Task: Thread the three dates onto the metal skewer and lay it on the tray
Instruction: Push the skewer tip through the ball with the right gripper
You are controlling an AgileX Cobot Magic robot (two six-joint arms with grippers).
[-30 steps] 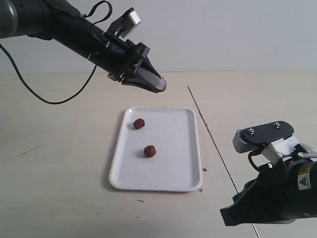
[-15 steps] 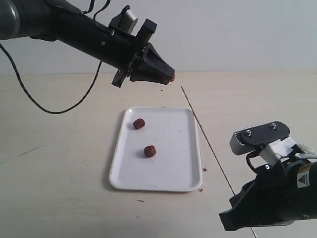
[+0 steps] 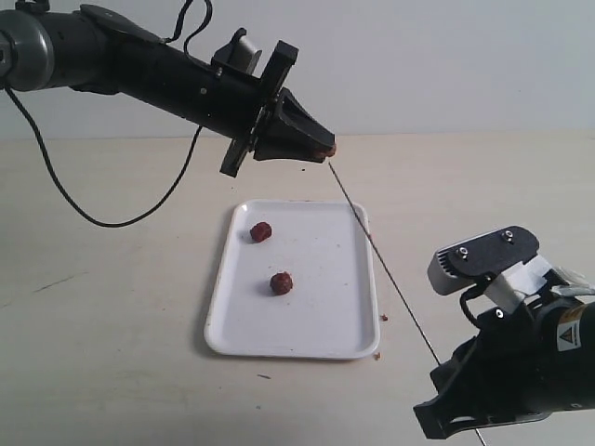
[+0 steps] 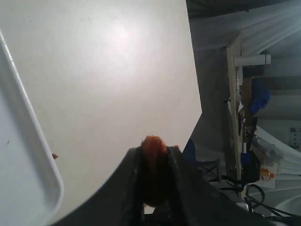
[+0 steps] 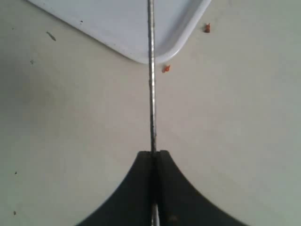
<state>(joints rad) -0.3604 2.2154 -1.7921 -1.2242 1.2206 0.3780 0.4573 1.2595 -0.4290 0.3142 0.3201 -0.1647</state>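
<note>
Two of the three dates lie on the white tray point(image 3: 219, 307), which rests flat on the pale table point(image 3: 112, 325). The far date point(image 3: 261, 231) is close to the far left corner, and the near date point(image 3: 282, 283) is about in the middle, well apart from it. You find the third date point(image 3: 329, 150) up in the air, past the far edge of the tray, pinched at the tip of the left gripper point(image 3: 323, 151). In the left wrist view its reddish top sticks out between the two dark fingers point(image 4: 176, 162), so the jaws stand only as wide as the fruit. The right gripper point(image 3: 435, 420) is at the near right of the scene, and its jaws are pressed together on the metal skewer point(image 3: 390, 279), holding it by the near end. From there the thin rod rises on a slant toward the far left, passes above the right rim of the tray, and ends just under the held date. You cannot tell whether the point touches the fruit or not. Some tiny reddish crumbs point(image 3: 384, 318) lie on the table just beside the near right corner of the tray.
</note>
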